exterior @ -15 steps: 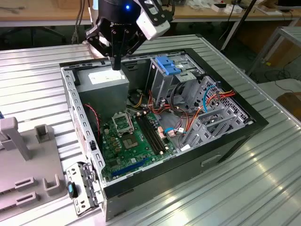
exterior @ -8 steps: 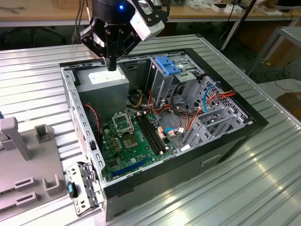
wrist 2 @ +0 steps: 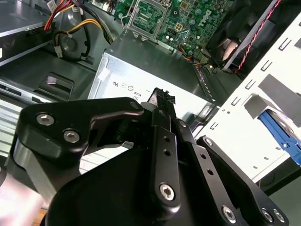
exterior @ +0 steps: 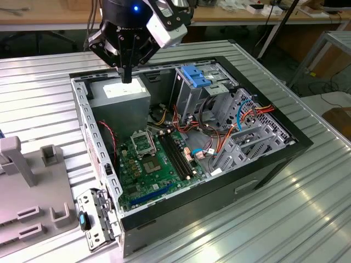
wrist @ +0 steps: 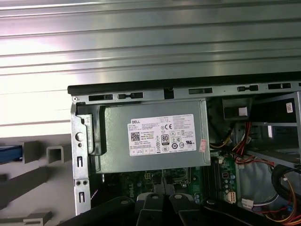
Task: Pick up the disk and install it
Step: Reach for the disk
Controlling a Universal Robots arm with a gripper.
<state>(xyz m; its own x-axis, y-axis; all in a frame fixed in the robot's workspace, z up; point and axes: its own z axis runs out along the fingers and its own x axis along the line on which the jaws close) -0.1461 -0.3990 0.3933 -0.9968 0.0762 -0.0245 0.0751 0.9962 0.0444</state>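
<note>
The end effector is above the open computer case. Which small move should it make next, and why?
Probably shift sideways toward the exterior view's left, out over the case wall. The end effector hangs shut and empty above the power-supply box, while a blue-edged part, likely the disk, lies on the grey fixture beyond that wall.

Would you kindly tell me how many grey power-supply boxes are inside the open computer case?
1. The power-supply box sits in a corner of the computer case, below the hand. Nothing suggests another is hidden.
</note>
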